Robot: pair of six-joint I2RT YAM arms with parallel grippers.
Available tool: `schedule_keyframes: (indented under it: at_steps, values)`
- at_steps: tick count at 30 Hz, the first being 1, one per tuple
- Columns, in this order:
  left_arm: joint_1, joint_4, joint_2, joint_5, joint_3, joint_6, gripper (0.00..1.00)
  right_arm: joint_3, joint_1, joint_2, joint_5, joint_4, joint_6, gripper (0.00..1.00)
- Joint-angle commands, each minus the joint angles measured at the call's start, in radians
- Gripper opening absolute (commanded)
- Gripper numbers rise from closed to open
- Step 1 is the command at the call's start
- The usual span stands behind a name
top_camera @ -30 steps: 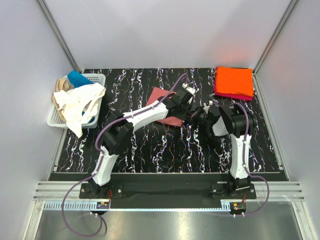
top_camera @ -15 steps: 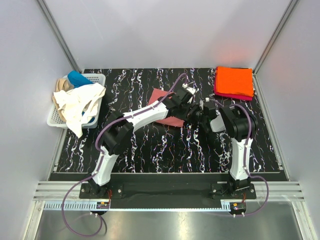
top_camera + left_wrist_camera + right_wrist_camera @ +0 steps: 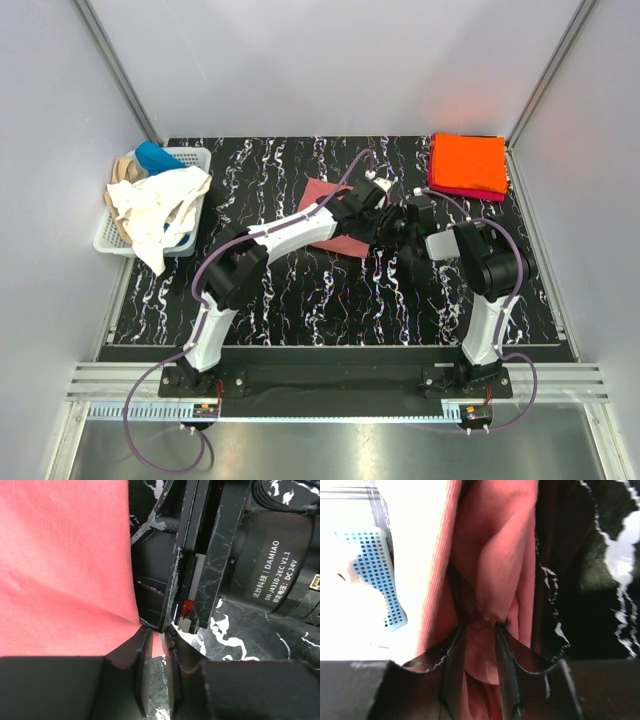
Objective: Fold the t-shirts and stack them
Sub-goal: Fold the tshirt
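Both arms are meeting at the right edge of the salmon-pink t-shirt (image 3: 345,243), which is lying folded small in the middle of the surface (image 3: 300,300), well apart from the stack. Compared with a second ago, the right arm's forearm has swung out toward the near right, and its pincer has turned while barely shifting from its place at the cloth. The left arm has barely moved and is still reaching across the shirt.

The left pincer (image 3: 157,635) is standing slightly released: a narrow gap is showing between the fingers, with only a sliver of pink corner at its mouth and bare surface behind it. The right pincer (image 3: 479,625) is parting too, but a bunched fold of pink is filling the gap and creasing at the tips. I cannot tell whether it is gripping that fold or just letting it slip.

My read is that the last fold is being laid down and both pincers are letting go. The folded shirt would then need regrasping and carrying to the stack.

The orange t-shirt (image 3: 467,160) is sitting square on the magenta t-shirt (image 3: 455,191) at the far right corner. The cream-white t-shirt (image 3: 165,205) is spilling over the basket (image 3: 190,157) at far left, with the tan t-shirt (image 3: 122,168) and blue t-shirt (image 3: 155,157) inside, all waiting unfolded.
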Motion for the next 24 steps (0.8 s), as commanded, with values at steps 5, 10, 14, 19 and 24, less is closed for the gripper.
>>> schedule_keyframes:
  at_steps: [5,10,14,19,24]
  values:
    - [0.013,0.072,-0.049,0.067,0.001,-0.034,0.22,-0.026,-0.035,-0.056,-0.056,-0.05,-0.052,0.33]
    - [0.024,0.074,-0.089,0.081,0.007,-0.04,0.25,-0.032,-0.049,-0.073,-0.094,-0.059,-0.051,0.27]
    - [0.042,0.075,-0.121,0.12,0.006,-0.051,0.28,-0.061,-0.062,-0.102,-0.101,-0.069,-0.057,0.33]
    - [0.062,0.075,-0.161,0.121,-0.008,-0.055,0.29,-0.085,-0.088,-0.145,-0.107,-0.083,-0.08,0.33]
    - [0.099,0.078,-0.18,0.117,-0.063,-0.065,0.29,-0.088,-0.095,-0.152,-0.124,-0.092,-0.086,0.22]
